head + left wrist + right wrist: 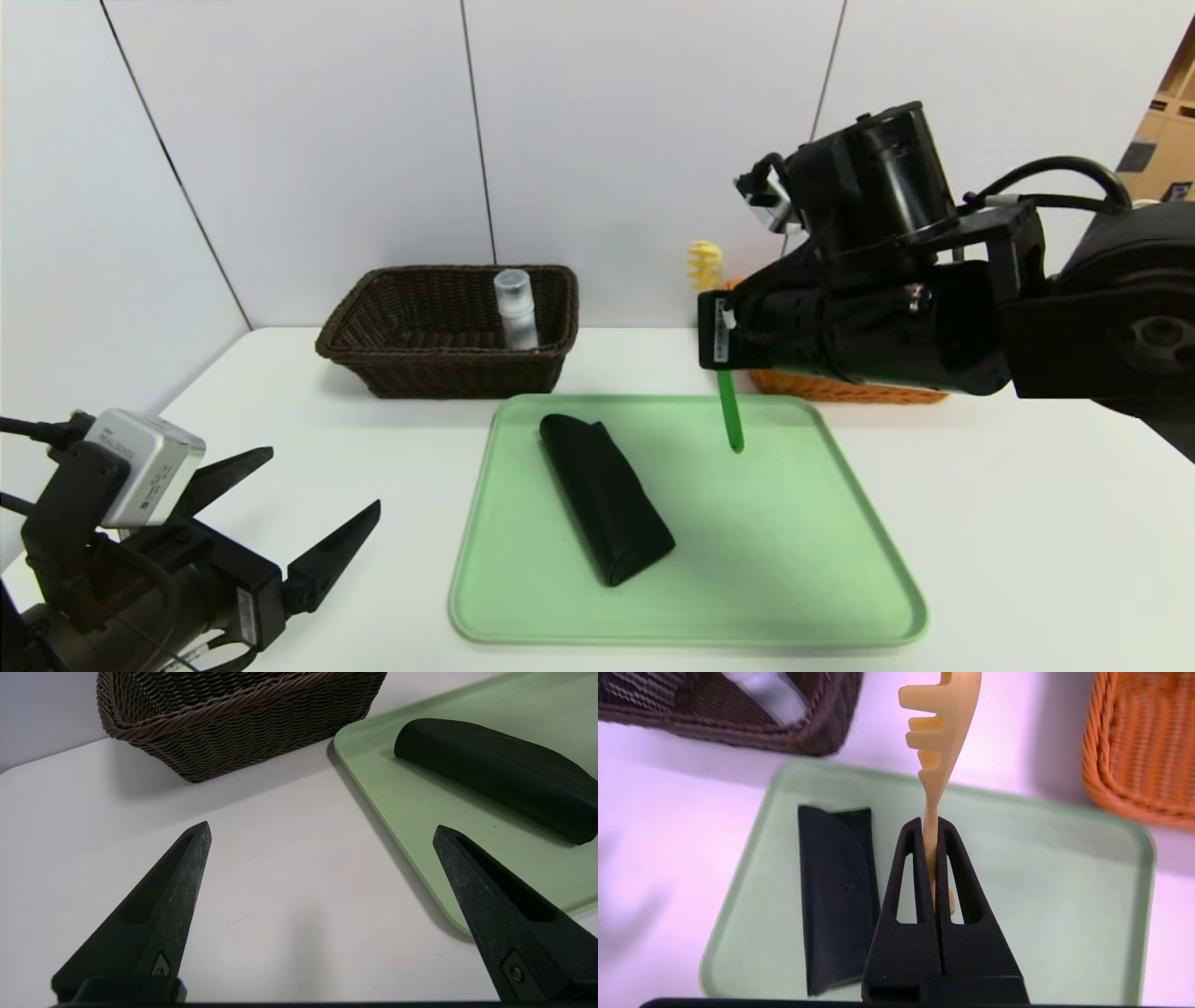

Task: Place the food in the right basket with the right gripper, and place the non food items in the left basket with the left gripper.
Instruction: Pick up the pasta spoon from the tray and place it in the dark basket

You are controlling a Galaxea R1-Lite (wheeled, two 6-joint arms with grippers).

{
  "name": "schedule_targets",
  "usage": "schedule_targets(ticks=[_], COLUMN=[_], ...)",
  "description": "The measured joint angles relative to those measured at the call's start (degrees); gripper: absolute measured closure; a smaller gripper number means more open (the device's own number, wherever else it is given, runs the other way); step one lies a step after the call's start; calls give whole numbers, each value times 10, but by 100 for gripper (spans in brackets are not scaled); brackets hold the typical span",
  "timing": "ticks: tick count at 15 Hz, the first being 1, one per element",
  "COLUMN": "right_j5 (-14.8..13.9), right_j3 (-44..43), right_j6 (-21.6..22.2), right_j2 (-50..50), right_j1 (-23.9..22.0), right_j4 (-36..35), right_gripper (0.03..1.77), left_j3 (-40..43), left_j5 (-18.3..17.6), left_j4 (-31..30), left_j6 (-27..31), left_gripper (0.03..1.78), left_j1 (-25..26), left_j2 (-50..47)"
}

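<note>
My right gripper is shut on the neck of the yellow slotted spoon, held above the back of the green tray. The spoon's green handle hangs down toward the tray. The long black soft case lies on the tray's left half. The white bottle stands in the dark brown left basket. The orange right basket is mostly hidden behind my right arm. My left gripper hovers open over the table, left of the tray. The food is out of view.
The white table ends at a pale wall just behind both baskets. The tray's rim runs close by my left gripper's right finger. Bare tabletop lies to the right of the tray.
</note>
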Motion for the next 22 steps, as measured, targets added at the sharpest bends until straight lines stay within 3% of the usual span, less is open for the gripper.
schedule_targets(ticks=[6,8,17,22], right_j5=[4,5,5,6], right_j3=[83,80,-41,-139], right_j6=[-94,-116,-190,-207], right_j2=[15,30,131,201], right_j1=[6,11,15,16], right_j4=[-260,-312,-365,-365], right_gripper=[174,174,174,174], left_j3=[2,1,1,2], left_j5=[0,0,0,-1], left_j4=[0,0,0,3], left_j6=[0,0,0,0], left_gripper=[12,12,12,12], left_j1=[0,0,-1,-4], left_j2=[0,0,1,2])
